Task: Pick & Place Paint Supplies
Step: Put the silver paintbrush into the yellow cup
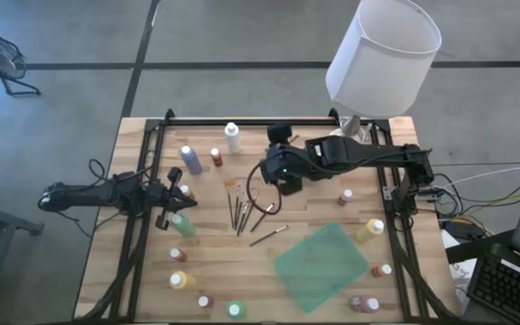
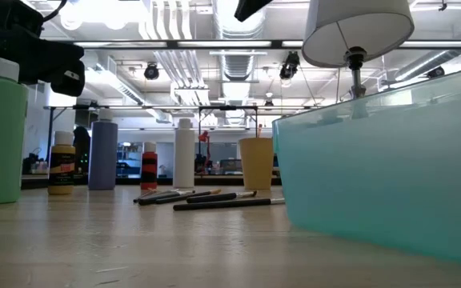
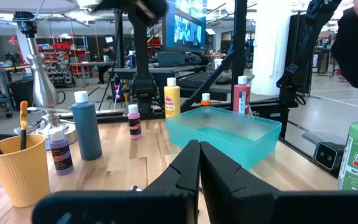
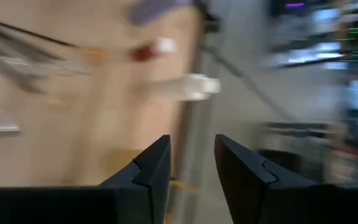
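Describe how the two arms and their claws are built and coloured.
Both arms are black, jointed machines. The left arm is slim, with black cables looping beside it. The right arm is bulkier, with a small green light near its wrist and a dark cable arcing below. The left claw and right claw each have two matte black, wedge-shaped fingers with angular stepped edges.

wooden table (image 1: 314, 212), paint bottles (image 1: 190, 160), brushes (image 1: 240, 213), teal tray (image 1: 321, 265)

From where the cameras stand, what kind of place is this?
Probably a robotics lab or workshop in a large industrial hall. Exposed ceiling ducts and strip lights run overhead, a wooden table carries two robot arms among paint bottles, and cluttered workbenches stand behind.
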Controlling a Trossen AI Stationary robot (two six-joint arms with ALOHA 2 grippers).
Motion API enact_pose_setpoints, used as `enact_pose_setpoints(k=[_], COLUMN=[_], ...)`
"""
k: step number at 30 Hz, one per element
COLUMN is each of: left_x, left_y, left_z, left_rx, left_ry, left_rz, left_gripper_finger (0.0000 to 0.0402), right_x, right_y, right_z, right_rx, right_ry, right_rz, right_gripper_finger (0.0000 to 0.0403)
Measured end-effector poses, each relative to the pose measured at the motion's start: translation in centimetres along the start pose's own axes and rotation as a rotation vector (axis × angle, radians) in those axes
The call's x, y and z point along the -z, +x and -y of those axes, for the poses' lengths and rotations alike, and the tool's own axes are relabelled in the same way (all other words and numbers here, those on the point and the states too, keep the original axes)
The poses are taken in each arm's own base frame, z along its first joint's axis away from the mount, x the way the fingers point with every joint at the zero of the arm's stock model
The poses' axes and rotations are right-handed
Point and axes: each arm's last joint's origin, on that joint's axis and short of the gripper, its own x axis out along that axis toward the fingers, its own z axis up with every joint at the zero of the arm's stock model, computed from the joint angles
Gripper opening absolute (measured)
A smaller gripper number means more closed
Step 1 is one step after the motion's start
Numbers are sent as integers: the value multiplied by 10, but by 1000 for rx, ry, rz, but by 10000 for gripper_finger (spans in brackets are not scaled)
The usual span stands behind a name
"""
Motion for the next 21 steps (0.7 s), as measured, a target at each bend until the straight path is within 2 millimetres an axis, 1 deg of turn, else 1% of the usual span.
enact_pose_setpoints(k=[3, 6, 14, 17, 21], left_x=[0, 0, 0, 0, 0], left_y=[0, 0, 0, 0, 0], left_z=[0, 0, 0, 0, 0], left_rx=[0, 0, 0, 0, 1], left_ry=[0, 0, 0, 0, 0], left_rz=[0, 0, 0, 0, 0], left_gripper_finger=[14, 14, 14, 14, 14], right_x=[4, 9, 22, 27, 32], right_y=[1, 7, 31, 40, 49], right_z=[-6, -15, -42, -51, -61], right_rx=[-129, -213, -365, -390, -411], right_ry=[58, 99, 149, 141, 190], right_rz=[-5, -47, -162, -196, -246], right_gripper_finger=[109, 101, 79, 72, 72])
